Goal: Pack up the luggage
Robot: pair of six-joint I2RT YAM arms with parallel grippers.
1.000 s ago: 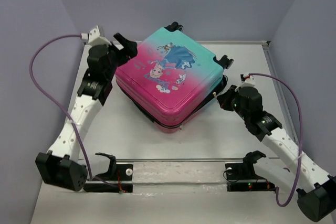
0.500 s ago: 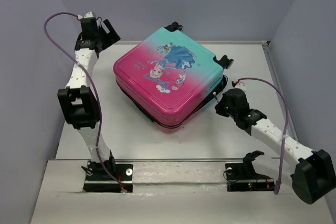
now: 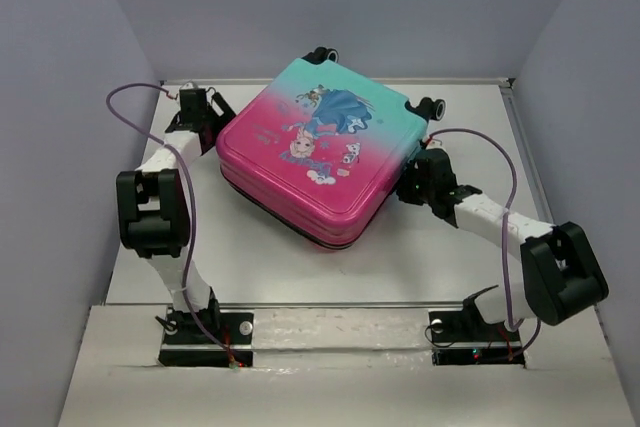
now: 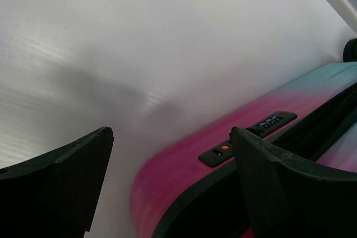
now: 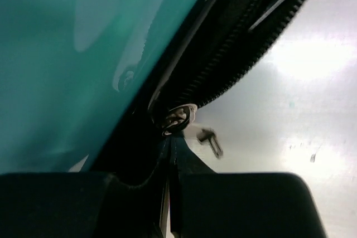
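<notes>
The right gripper, pinched shut on the zipper pull, has slid farther along the right edge of the luggage. The left gripper, fingers wide, has dropped from its raised pose to the pink corner. The case lies flat and closed, so zipping seems under way.

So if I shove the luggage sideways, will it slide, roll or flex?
Probably stiff: the luggage has a glossy hard shell and should move as one piece. It lies flat, wheels sticking out at the far edge, so it likely slides on the smooth table rather than rolls. That gloss may slip in the open left gripper.
</notes>
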